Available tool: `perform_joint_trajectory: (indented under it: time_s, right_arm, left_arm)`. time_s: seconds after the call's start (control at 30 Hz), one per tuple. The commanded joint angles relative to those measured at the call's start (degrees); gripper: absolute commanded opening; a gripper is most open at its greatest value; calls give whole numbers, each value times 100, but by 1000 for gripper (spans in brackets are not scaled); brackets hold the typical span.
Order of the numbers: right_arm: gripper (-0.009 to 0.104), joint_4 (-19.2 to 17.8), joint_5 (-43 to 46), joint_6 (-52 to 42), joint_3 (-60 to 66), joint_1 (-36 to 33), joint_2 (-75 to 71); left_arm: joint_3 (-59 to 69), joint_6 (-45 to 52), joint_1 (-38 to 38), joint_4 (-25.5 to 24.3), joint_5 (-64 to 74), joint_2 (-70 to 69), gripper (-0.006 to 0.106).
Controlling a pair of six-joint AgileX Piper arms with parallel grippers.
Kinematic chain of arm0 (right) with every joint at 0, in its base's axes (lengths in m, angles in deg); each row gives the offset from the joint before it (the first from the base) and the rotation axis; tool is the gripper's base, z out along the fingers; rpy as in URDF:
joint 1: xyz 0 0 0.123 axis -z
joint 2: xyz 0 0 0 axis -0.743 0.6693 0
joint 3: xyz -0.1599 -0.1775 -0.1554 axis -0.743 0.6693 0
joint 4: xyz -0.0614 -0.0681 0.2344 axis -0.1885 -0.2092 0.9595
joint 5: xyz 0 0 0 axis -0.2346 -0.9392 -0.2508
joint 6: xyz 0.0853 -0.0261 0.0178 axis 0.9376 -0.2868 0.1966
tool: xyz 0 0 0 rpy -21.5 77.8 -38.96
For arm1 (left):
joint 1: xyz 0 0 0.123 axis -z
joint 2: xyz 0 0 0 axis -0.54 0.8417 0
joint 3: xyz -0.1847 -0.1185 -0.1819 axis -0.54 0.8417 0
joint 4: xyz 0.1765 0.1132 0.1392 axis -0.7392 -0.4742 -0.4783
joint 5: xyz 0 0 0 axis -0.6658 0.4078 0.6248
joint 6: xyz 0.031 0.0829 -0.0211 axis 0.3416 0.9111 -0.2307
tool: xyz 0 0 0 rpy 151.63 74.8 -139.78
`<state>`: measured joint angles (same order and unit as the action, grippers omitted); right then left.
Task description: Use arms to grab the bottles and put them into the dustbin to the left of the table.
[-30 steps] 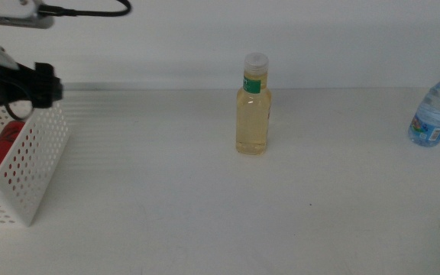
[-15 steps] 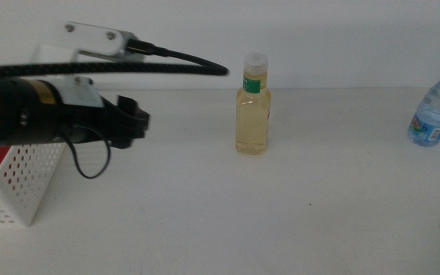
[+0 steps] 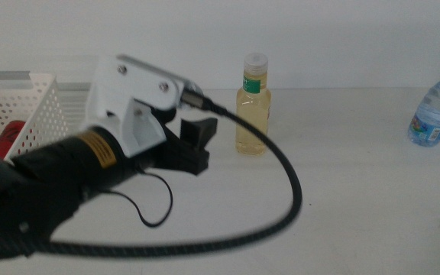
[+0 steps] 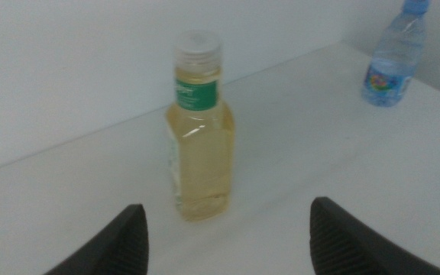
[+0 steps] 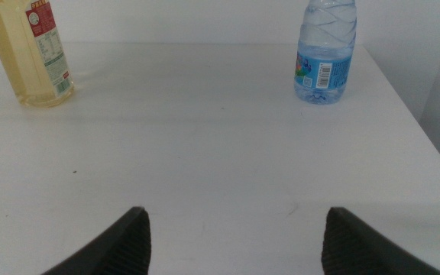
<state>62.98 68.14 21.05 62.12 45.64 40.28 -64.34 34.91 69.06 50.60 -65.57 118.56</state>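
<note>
Dustbin (image 3: 29,107): white perforated basket at the far left of the worktop (image 3: 357,198), well left of the yellow bottle (image 3: 252,103). A red object (image 3: 10,137) shows through its holes, partly hidden behind the left arm (image 3: 67,183); cannot tell more about it.

Left arm: enters from the left, between the dustbin and the yellow bottle, with a white box mount (image 3: 140,84) on top and a thick black cable (image 3: 281,183) looping over the worktop in front of the yellow bottle. Left pincer (image 3: 193,145) sits just left of the yellow bottle, not touching it. In the left wrist view the left pincer (image 4: 224,229) has its jaws spread wide, wider than the bottle, with nothing between them; the yellow bottle (image 4: 199,130) stands upright ahead of the gap.

Yellow bottle: clear, pale yellow liquid, white cap, green neck band, upright near the back of the worktop.

Water bottle (image 3: 436,108): blue cap and label, upright, well right of the yellow bottle at the worktop's right edge.

Right pincer (image 5: 231,237): seen only in the right wrist view, jaws wide apart, holding nothing, low over bare worktop, apart from both the yellow bottle (image 5: 33,53) and the water bottle (image 5: 325,50).
</note>
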Motion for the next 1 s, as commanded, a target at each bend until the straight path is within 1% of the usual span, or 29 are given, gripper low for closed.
perform_joint_trajectory:
  time_s: [0.0,0.17,0.37,0.57,0.67,0.73,0.8,0.83,0.97]
  right_arm:
    - [59,-31,416,-67,-45,28,-153]
    - [59,-31,416,-67,-45,28,-153]
    - [59,-31,416,-67,-45,28,-153]
    - [59,-31,416,-67,-45,28,-153]
    - [59,-31,416,-67,-45,28,-153]
    - [59,-31,416,-67,-45,28,-153]
    - [59,-31,416,-67,-45,28,-153]
    - [59,-31,416,-67,-45,28,-153]
    - [59,-31,416,-67,-45,28,-153]
  left_arm:
    - [81,-103,140,150,-932,-62,64]
    - [315,-103,175,269,-1030,95,64]
    - [331,-103,175,264,-1044,326,64]
    - [326,-107,175,264,-1562,734,65]
    - [321,-152,167,398,-2122,1016,72]
    - [316,-152,167,523,-2636,1224,80]
    - [298,-152,167,543,-2971,1401,88]
    - [266,-152,167,538,-3116,1505,91]
    - [-60,-146,184,503,-3263,1932,90]
